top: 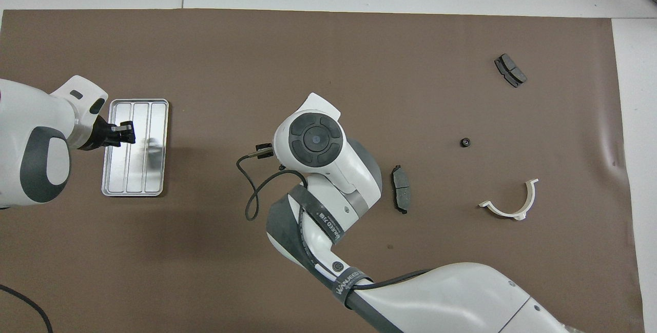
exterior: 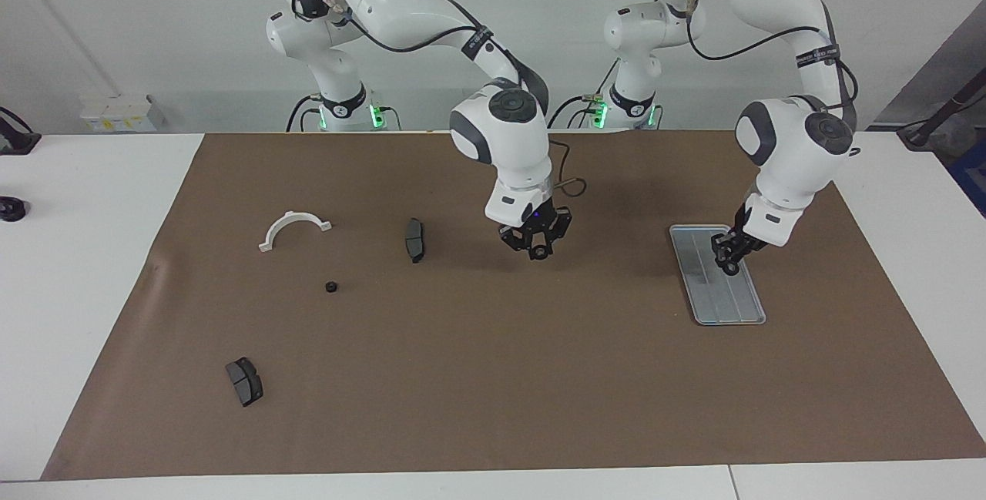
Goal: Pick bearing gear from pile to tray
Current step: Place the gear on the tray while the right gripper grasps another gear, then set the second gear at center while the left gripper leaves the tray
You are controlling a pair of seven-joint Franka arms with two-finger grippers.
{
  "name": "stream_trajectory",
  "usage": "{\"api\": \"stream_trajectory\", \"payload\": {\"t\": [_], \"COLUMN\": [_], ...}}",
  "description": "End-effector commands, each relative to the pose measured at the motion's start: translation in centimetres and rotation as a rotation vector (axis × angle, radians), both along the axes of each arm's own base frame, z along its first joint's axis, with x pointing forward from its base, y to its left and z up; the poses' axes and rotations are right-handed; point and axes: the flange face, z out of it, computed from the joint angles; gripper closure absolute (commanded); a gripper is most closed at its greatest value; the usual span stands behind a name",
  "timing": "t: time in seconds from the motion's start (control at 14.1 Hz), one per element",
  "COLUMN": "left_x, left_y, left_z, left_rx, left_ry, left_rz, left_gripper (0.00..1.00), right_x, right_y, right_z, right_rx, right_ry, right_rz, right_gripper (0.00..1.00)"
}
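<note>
Gear number one (exterior: 729, 270), small, black and round, sits pinched between the nearly closed fingertips of my left end effector (exterior: 729, 266), which hangs low over the tray (exterior: 751, 313). It is over the half of the tray farther from my bases, and I cannot tell whether the gear touches the ribbed metal. The tray lies on the brown mat (exterior: 493, 407) toward my left arm's end of the bench.

My right end effector (exterior: 541, 251) is up over the middle of the mat. Its fingertips are drawn in just as tight on what looks like a second gear (exterior: 541, 253), dark and round at the tips.

The rest of the pile lies toward my right arm's end. One brake pad (exterior: 414, 239) is closest to my right end effector. A loose gear (exterior: 331, 286) sits alone on the mat, with the white half-ring (exterior: 293, 224) nearer to my bases than it. The other brake pad (exterior: 244, 381) lies farthest from me.
</note>
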Motion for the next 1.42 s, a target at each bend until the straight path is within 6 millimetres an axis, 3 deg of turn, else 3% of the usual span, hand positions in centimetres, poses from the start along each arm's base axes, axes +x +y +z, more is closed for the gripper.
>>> {"api": "stream_trajectory", "payload": {"t": [0.0,0.21,0.28,0.36,0.57,0.64,0.71,0.92,1.14,1.35], "left_x": [-2.2,-2.5,-2.7,-2.6,-2.0,-1.3,-0.4,0.7,1.5,1.0], "left_y": [0.0,0.1,0.0,0.1,-0.4,-0.6,-1.2,-3.6,-9.0,-14.9], "left_z": [-1.5,-2.0,-2.2,-2.2,-1.5,-0.5,0.9,3.2,5.4,5.4], "left_rx": [-0.012,-0.009,-0.009,-0.010,-0.009,-0.009,-0.009,-0.041,-0.077,-0.102], "left_ry": [-0.006,-0.010,-0.006,-0.007,-0.021,-0.038,-0.059,-0.083,-0.110,-0.115], "left_rz": [-0.063,-0.092,-0.096,-0.096,-0.107,-0.104,-0.107,-0.052,0.039,0.097], "left_gripper": [0.85,0.75,0.62,0.04,0.00,0.00,0.00,0.00,0.00,0.00], "right_x": [-0.4,-0.7,-0.6,-1.0,-1.2,-1.3,-1.3,-1.3,-1.2,0.1], "right_y": [1.1,1.5,1.5,2.2,2.5,2.4,2.4,2.4,2.4,0.9], "right_z": [-2.0,-3.4,-3.9,-4.2,-4.5,-4.7,-4.7,-4.7,-4.7,-4.7], "right_rx": [0.030,0.040,0.045,0.054,0.067,0.064,0.064,0.064,0.064,0.034], "right_ry": [0.001,-0.003,-0.007,-0.013,-0.021,-0.018,-0.018,-0.018,-0.018,-0.020], "right_rz": [-0.011,-0.019,-0.019,-0.013,-0.017,-0.016,-0.016,-0.016,-0.018,-0.011], "right_gripper": [1.00,1.00,1.00,1.00,1.00,0.96,0.75,0.45,0.32,0.34]}}
